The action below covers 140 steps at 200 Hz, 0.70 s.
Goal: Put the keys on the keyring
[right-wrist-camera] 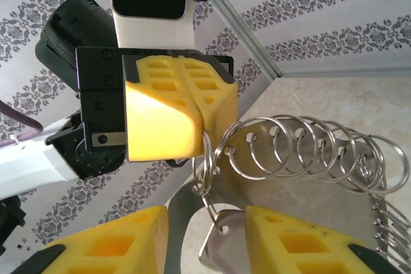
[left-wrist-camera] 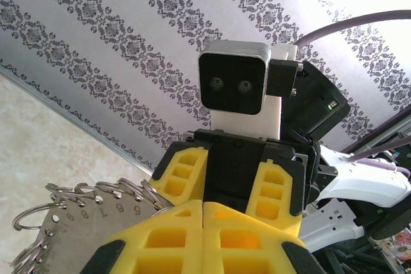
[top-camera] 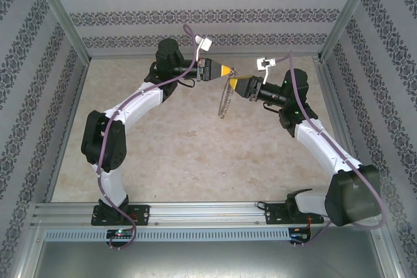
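The keyring (top-camera: pixel 225 103) hangs in the air between the two arms, a thin grey metal piece with many wire loops along its rim (right-wrist-camera: pixel 283 194). My left gripper (top-camera: pixel 226 69) is shut, its yellow tips (right-wrist-camera: pixel 202 129) pinching one wire loop at the keyring's top. In the left wrist view, the numbered metal (left-wrist-camera: pixel 77 235) lies left of the closed left fingers (left-wrist-camera: pixel 204 213). A small silvery key (right-wrist-camera: pixel 228 248) dangles from a thin link under that loop. My right gripper (right-wrist-camera: pixel 207 226) is open around it, the key close against its right finger (right-wrist-camera: pixel 302 242).
The beige tabletop (top-camera: pixel 195 154) lies below, walled in by patterned panels (top-camera: pixel 208 11) and metal frame posts (top-camera: pixel 62 14). The two grippers meet above the table's far middle, a finger's width apart.
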{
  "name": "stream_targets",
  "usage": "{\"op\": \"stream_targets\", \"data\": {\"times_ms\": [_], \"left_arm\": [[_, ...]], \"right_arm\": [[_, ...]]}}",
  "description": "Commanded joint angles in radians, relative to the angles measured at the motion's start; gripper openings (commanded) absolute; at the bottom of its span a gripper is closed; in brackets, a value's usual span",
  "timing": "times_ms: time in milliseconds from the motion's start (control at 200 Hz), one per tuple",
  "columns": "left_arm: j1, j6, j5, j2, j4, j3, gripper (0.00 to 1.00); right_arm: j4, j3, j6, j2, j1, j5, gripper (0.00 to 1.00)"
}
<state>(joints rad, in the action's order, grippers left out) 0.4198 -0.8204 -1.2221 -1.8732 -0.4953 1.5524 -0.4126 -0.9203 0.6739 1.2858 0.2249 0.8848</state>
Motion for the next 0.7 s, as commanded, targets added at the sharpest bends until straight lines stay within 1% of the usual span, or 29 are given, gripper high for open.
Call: {"op": "stream_targets", "data": {"times_ms": [0,80,200,385,695], "left_arm": [[0.013,-0.011,0.002,0.003,-0.078,-0.004,0.00],[0.013,-0.013,0.003,0.005,-0.081,-0.005,0.00],[0.013,-0.015,0.011,0.004,-0.084,-0.007,0.00],[0.012,-0.035,0.018,0.000,-0.114,-0.018,0.00],[0.012,-0.063,0.024,0.005,-0.162,-0.049,0.00]], "right_arm": [[-0.037,-0.031,-0.022,0.000,0.010,0.025,0.30],[-0.035,-0.026,-0.022,-0.002,0.010,0.029,0.21],[-0.032,-0.017,-0.025,-0.006,0.012,0.043,0.00],[-0.019,-0.018,-0.041,-0.013,0.036,0.041,0.00],[0.014,-0.050,-0.079,0.007,0.090,-0.017,0.00]]}}
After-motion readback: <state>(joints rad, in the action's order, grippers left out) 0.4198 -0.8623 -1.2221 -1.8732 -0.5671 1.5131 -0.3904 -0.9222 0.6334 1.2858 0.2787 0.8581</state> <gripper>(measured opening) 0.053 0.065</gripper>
